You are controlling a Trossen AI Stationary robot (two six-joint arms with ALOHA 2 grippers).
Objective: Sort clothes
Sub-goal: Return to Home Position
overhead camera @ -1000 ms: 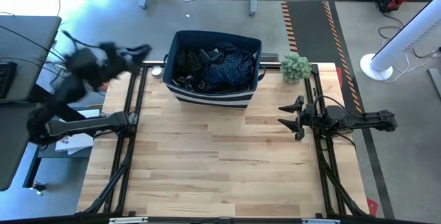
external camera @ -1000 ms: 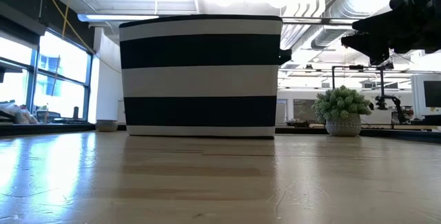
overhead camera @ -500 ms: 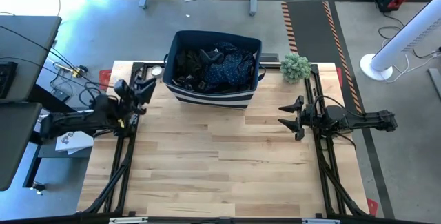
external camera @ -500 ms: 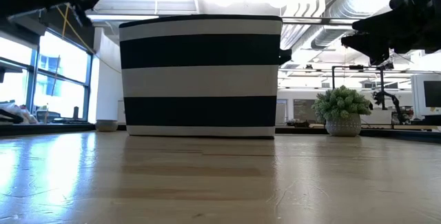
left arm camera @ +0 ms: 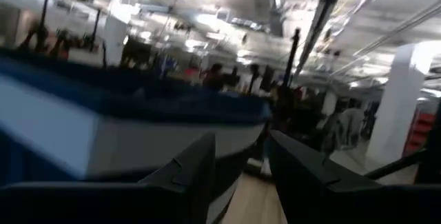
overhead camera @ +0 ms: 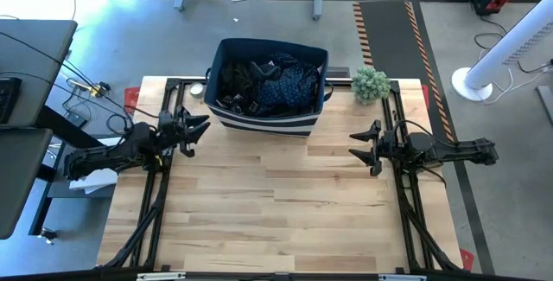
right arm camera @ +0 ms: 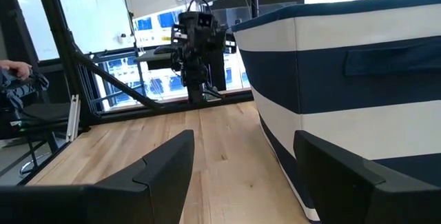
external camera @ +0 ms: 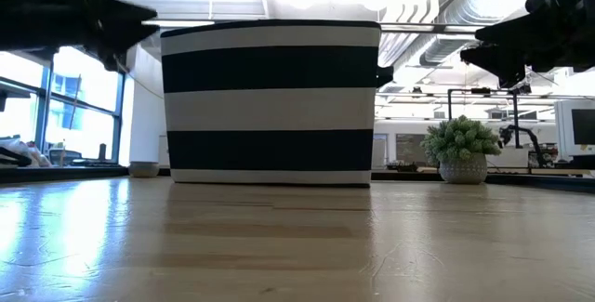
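Observation:
The clothes, black ones and a dark navy speckled one, lie heaped inside the navy bin with a white stripe at the table's far middle. No white garment shows. My left gripper is open and empty, just left of the bin's near left corner, above the table. It also shows in the low view. My right gripper is open and empty at the table's right side, level with the bin's near wall.
A small potted plant stands at the table's far right, beside the bin. Dark frame rails run along the left and right table edges. The wooden table stretches out in front of the bin.
My left arm has swung in from beyond the table's far left corner, coming toward the near edge and the right. Its gripper now stands beside the bin's near left corner.

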